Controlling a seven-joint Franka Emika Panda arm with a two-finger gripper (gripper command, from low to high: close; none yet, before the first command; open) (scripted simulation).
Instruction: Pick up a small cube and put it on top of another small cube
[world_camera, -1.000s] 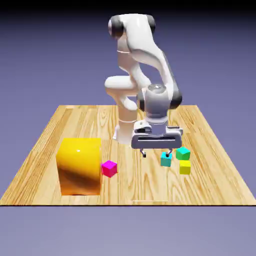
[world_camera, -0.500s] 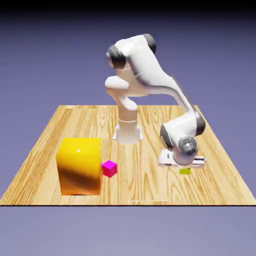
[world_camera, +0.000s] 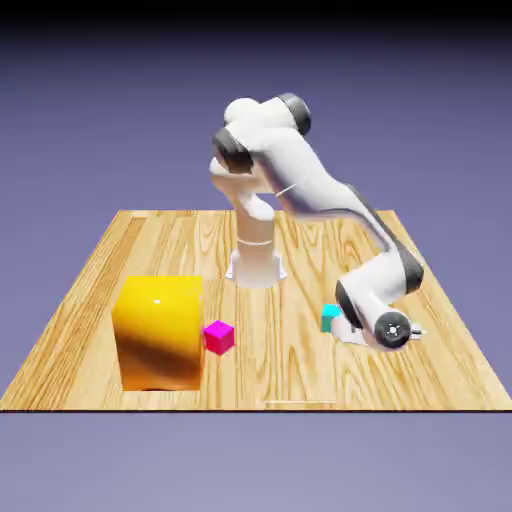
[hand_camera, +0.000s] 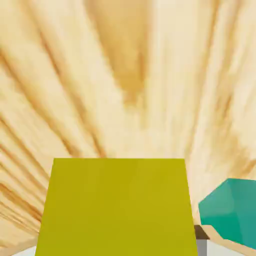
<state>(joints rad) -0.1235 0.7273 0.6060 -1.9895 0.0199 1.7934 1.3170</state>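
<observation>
Two jaws of the gripper (hand_camera: 201, 245) are closing snugly on the yellow cube (hand_camera: 119, 207), which is resting low near the green cube (hand_camera: 232, 212), presumably squaring it for lifting and stacking.

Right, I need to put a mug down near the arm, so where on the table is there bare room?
Bare wood shows between the magenta cube and the cyan cube, and along the exterior view's left edge, beside the big orange-yellow cube. It's crowded around the gripper, with the yellow cube between its fingers and a green cube close by.
</observation>
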